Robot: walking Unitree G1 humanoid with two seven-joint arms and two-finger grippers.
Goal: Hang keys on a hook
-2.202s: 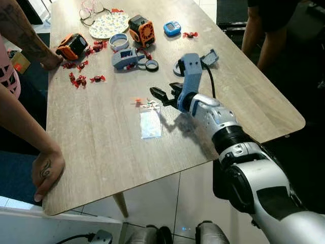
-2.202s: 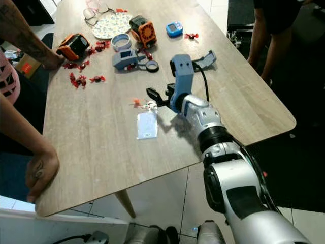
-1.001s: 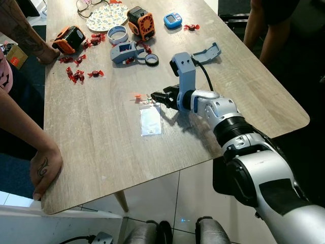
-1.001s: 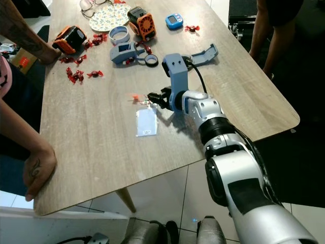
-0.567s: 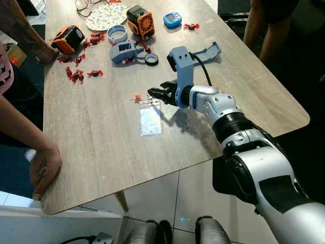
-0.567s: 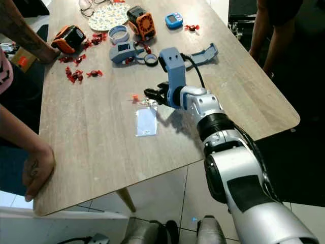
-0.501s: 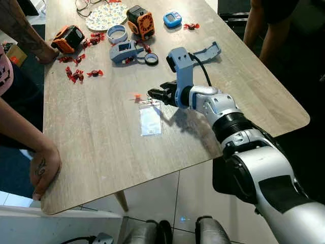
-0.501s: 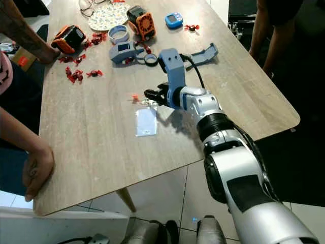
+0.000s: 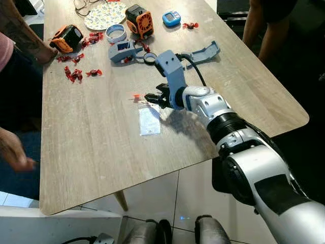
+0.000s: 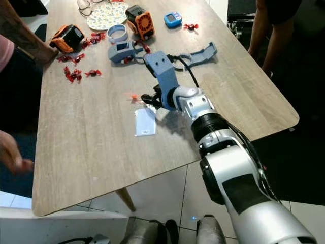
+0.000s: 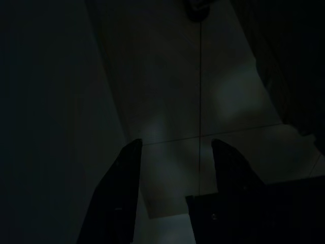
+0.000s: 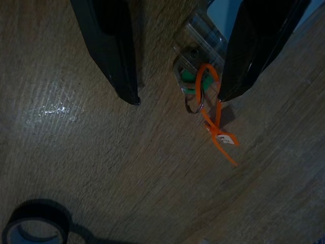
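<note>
lying between parted right fingers (image 12: 124, 66), keys (image 12: 195, 89)

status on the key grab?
Right gripper open, low over keys. Keys flat on table, not gripped. Left gripper idle, open. Path clear.

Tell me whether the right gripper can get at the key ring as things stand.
Probably yes. The right gripper hangs just above the key ring on the table, jaws open, nothing between; one jaw sits almost over it.
</note>
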